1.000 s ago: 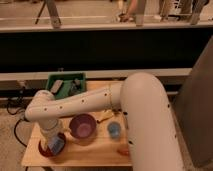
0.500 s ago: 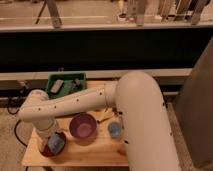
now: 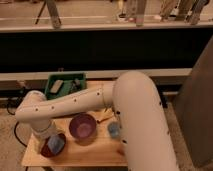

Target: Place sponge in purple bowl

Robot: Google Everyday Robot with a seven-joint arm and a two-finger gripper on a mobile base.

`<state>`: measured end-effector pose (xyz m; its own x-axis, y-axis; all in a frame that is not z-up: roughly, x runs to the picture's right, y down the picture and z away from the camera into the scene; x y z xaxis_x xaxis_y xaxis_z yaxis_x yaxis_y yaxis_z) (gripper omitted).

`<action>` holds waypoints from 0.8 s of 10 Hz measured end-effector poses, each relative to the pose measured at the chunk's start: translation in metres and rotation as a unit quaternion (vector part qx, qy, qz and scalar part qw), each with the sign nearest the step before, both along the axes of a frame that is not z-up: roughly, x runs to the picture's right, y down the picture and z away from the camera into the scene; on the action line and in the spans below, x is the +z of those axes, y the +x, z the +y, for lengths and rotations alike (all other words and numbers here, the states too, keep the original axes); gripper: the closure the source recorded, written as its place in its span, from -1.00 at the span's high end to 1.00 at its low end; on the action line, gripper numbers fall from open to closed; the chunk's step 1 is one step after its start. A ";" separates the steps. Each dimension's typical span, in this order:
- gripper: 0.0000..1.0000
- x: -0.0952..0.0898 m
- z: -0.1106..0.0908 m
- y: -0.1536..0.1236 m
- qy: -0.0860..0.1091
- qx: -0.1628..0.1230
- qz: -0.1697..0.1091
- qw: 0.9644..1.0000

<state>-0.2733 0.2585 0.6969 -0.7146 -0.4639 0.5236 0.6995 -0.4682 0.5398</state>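
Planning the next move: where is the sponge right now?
The sponge is lower left in the camera view, at the red-brown bowl left of the purple bowl, by the gripper.

Pale wooden surface [image 3: 95,152], matt. The purple bowl [image 3: 82,126] is smooth and dull. The white arm shell [image 3: 135,115] looks like smooth plastic, down to the hand [image 3: 50,137] at lower left.

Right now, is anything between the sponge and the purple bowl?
Nothing visible stands between them. The sponge sits in the red-brown bowl at the view's lower left, with the hand right at it. The purple bowl is just beside it, to the right; only the red-brown bowl's rim has to be cleared.
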 end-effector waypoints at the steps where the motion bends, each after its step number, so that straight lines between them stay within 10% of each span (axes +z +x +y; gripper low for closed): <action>1: 0.34 0.000 0.001 -0.001 -0.003 0.000 0.002 1.000; 3: 0.11 0.002 0.004 -0.005 -0.007 0.003 0.004 1.000; 8: 0.32 0.012 0.007 -0.010 -0.007 0.002 0.009 1.000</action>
<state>-0.2829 0.2653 0.7093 -0.7028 -0.4602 0.5424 0.7113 -0.4579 0.5332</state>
